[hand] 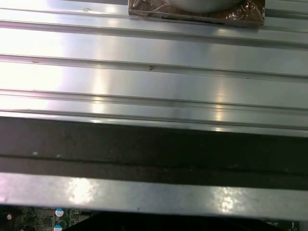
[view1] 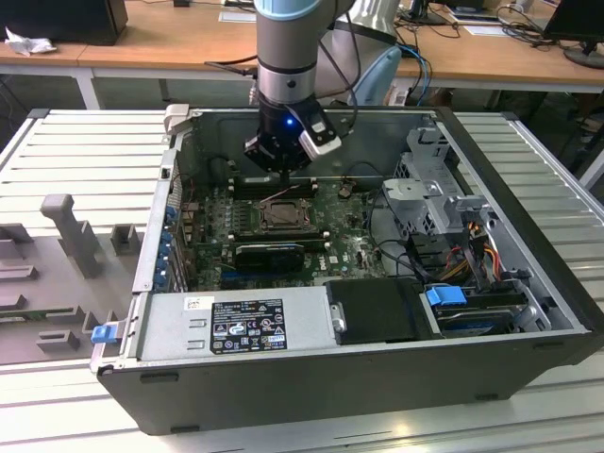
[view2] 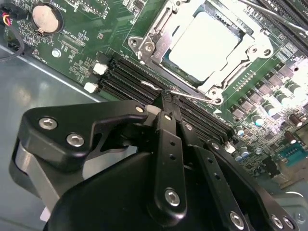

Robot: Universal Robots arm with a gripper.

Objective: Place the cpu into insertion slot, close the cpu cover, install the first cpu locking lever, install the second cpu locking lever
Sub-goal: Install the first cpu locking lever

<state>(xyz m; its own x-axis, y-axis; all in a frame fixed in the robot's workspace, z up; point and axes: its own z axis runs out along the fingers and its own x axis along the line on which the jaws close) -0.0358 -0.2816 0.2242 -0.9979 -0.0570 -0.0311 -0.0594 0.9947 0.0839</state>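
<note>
From my remote station I see the counter (view1: 85,151), a ribbed silver surface of long parallel metal slats. Directly on it lies the open computer case (view1: 359,368), dark-walled, set across the middle. At the exterior view's left, a grey moulded fixture tray (view1: 47,283) rests on the same slats, just beside the case. Bare slats (hand: 154,62) appear in the first wrist view.

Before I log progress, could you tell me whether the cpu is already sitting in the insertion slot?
Yes, the cpu lies in the insertion slot.
</note>
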